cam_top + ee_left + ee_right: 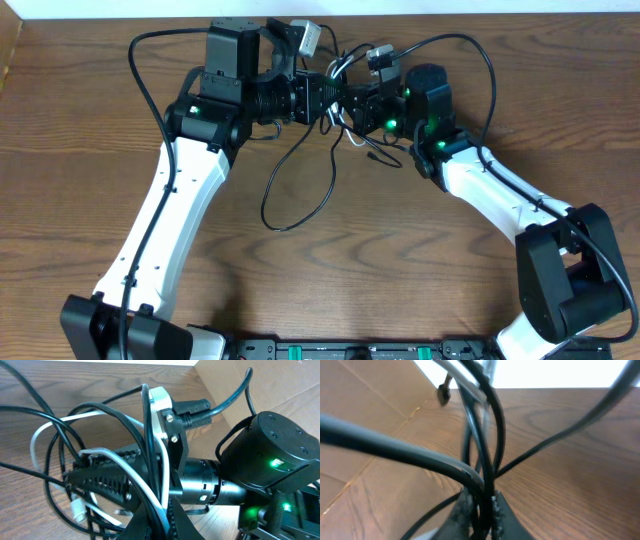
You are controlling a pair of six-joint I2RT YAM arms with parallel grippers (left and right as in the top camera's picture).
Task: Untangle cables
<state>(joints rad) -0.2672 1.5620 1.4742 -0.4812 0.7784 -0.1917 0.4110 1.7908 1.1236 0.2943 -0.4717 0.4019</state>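
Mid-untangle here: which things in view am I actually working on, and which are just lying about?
Job in hand: black cable; white cable; left gripper and right gripper, fingers closed in the tangle.
Just there: thick arm wires; wooden table.

The left arm [170,215] and the right arm [495,195] look alike from here: long white links between chunky black joint housings [565,275]. Small green lights [276,463] glow on the black motors. Thick black wires [227,404] loop off them. A silver plate [161,410] carries two screws [170,418]. The right gripper [482,502] has dark, rough fingers.
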